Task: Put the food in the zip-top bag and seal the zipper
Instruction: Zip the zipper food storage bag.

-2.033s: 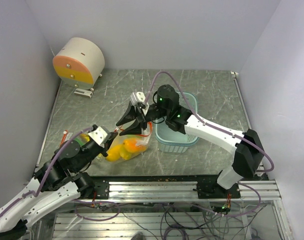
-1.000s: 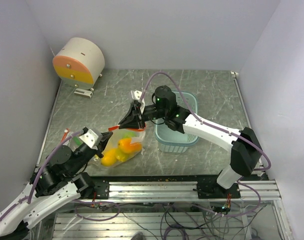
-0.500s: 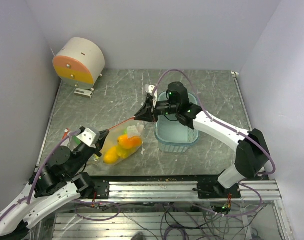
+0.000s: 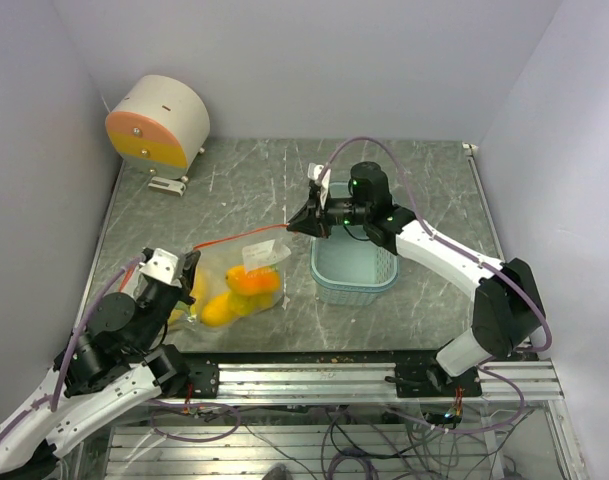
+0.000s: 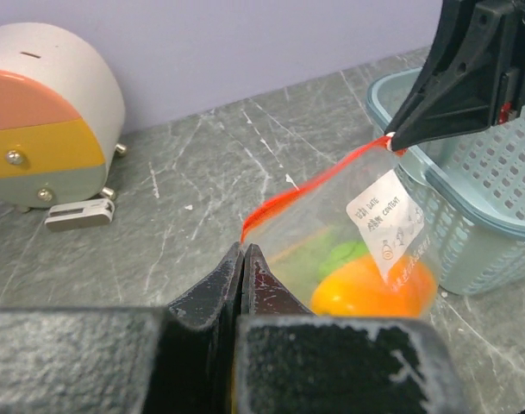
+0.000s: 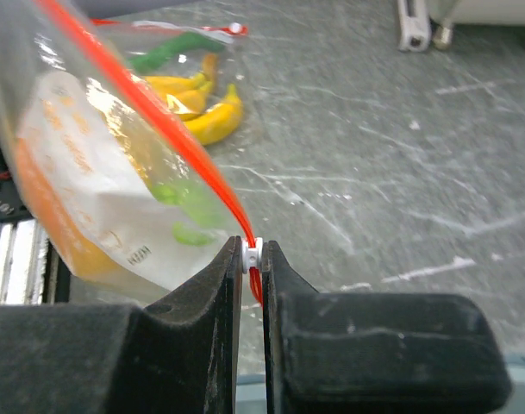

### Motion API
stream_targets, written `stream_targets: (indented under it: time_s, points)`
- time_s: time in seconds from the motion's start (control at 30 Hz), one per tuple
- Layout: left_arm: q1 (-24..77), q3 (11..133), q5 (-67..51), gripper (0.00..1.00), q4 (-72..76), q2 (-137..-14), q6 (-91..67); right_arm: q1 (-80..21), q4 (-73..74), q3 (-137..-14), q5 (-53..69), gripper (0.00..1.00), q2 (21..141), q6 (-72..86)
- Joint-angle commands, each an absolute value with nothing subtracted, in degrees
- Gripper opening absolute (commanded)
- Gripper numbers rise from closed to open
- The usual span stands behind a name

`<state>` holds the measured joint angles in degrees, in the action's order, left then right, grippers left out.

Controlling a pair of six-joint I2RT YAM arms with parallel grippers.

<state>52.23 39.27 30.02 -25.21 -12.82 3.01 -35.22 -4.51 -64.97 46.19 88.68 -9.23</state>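
Observation:
The clear zip-top bag (image 4: pixel 236 282) hangs stretched between my two grippers, with the yellow fruit (image 6: pixel 207 122), orange mango (image 5: pixel 365 289) and round green fruit (image 5: pixel 344 254) inside. Its red-orange zipper (image 4: pixel 242 237) runs taut from left to right. My left gripper (image 4: pixel 191 263) is shut on the zipper's left end (image 5: pixel 243 235). My right gripper (image 4: pixel 296 226) is shut on the pale slider tab (image 6: pixel 252 252) at the strip's right end, just left of the teal basket. The small orange piece cannot be told apart.
The pale teal slotted basket (image 4: pixel 354 268) stands right of the bag, under my right arm. A round cream, pink and yellow drum (image 4: pixel 156 122) sits at the back left. Grey marbled tabletop lies all round.
My right gripper has drawn the slider rightward along the zipper, from over the bag toward the basket. My left gripper has pulled the other end left, stretching the strip taut.

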Motion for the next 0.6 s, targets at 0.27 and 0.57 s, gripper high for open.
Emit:
stream_targets:
  time_s: [0.27,0.57]
  points:
    - [52.0,41.3,40.1,0.07,-16.1,-14.3,4.0,-32.1,-3.4,-66.0,28.6,0.26,88.8,-4.4]
    - [52.0,37.2,49.1,0.07,12.7,-27.8,3.3,-32.1,-2.6,-68.2,11.7,1.00,86.5,6.1]
